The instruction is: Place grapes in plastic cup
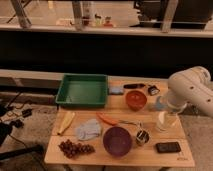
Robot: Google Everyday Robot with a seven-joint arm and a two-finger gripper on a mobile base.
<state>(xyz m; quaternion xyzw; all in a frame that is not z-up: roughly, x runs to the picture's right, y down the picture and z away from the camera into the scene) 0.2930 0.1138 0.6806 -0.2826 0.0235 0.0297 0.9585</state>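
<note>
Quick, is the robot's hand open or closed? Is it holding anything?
Gripper: open, holding nothing, high over the right side of the table; the grapes lie at the front left.

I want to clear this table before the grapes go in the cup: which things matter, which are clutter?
Needed: grapes, plastic cup, hand on the right, high over the table.
Clutter: green tray, purple bowl, orange bowl, cloth, banana.
</note>
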